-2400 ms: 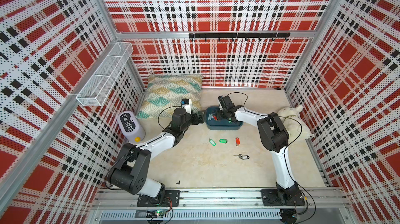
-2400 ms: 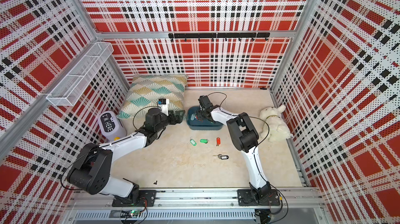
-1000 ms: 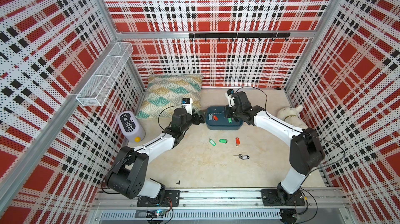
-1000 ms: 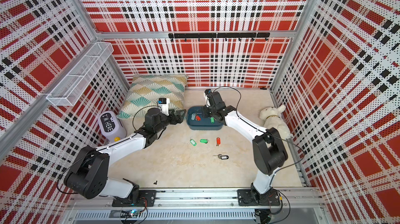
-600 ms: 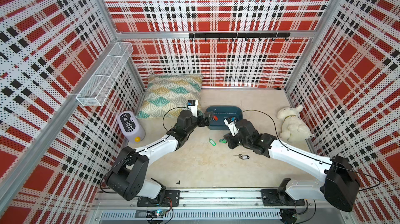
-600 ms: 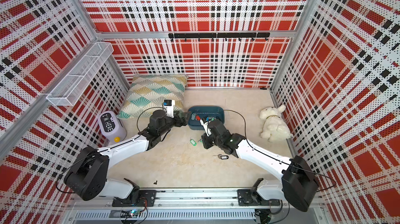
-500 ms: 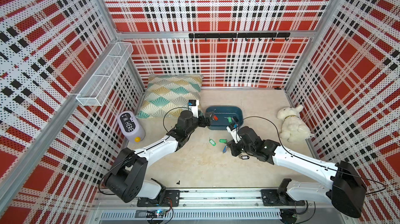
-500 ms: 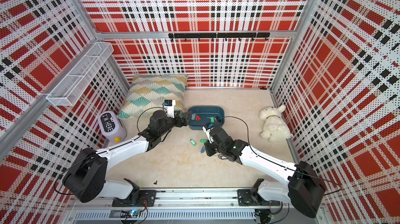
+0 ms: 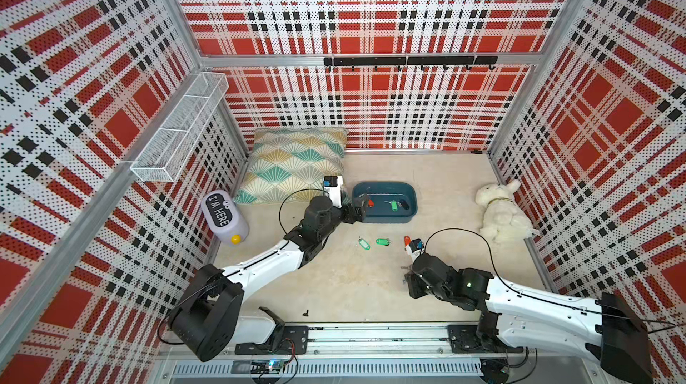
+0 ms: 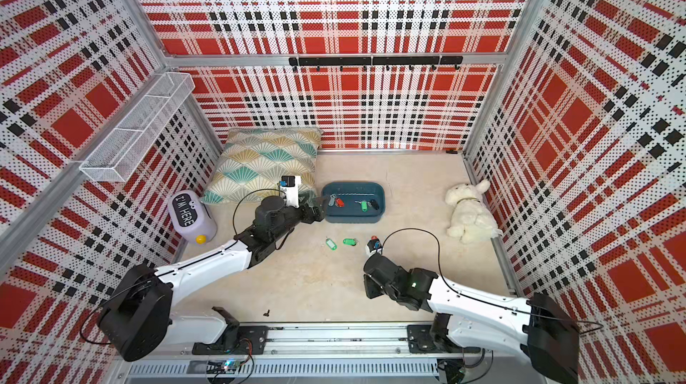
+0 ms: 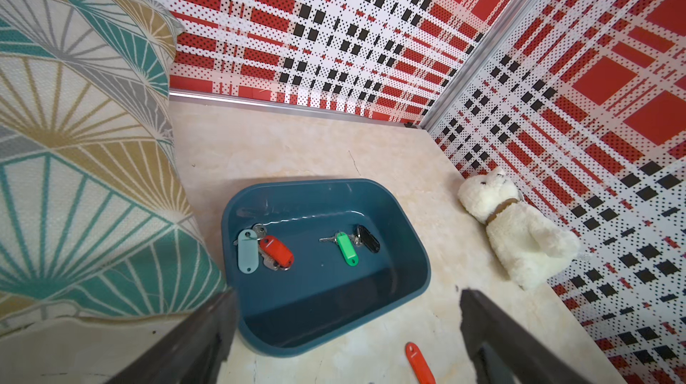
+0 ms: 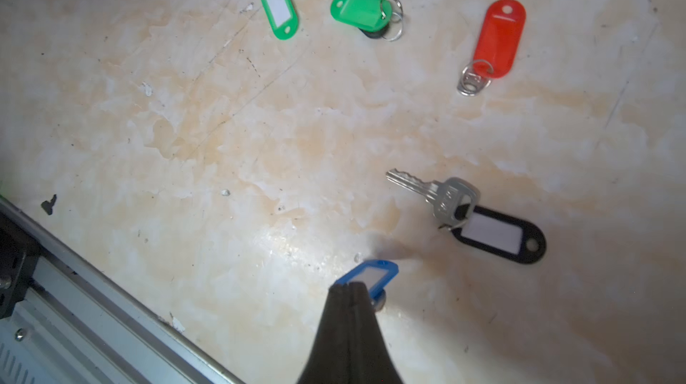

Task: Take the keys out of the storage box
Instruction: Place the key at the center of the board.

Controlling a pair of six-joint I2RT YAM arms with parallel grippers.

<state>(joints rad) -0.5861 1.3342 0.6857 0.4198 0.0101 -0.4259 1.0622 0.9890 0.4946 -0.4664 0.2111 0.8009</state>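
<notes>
My left gripper [image 11: 347, 293] stands spread wide at the storage box [image 9: 384, 219]. One finger is just beside the box's short wall on the cushion [image 9: 293, 163] side, the other over bare floor. The box's long axis runs along the back wall, and open floor separates it from the plush toy [image 9: 501, 211]. Four keys [image 11: 276, 251] lie inside: pale and red tags side by side at the cushion end, green and black further along. My right gripper [image 12: 349, 289], pressed together, pinches a blue-tagged key [image 12: 373, 274] near the front rail [image 12: 92, 322], its tag sitting slantwise across the tips. Nearby, a black-tagged key [image 12: 497, 235] lies flat, blade and tag in line.
</notes>
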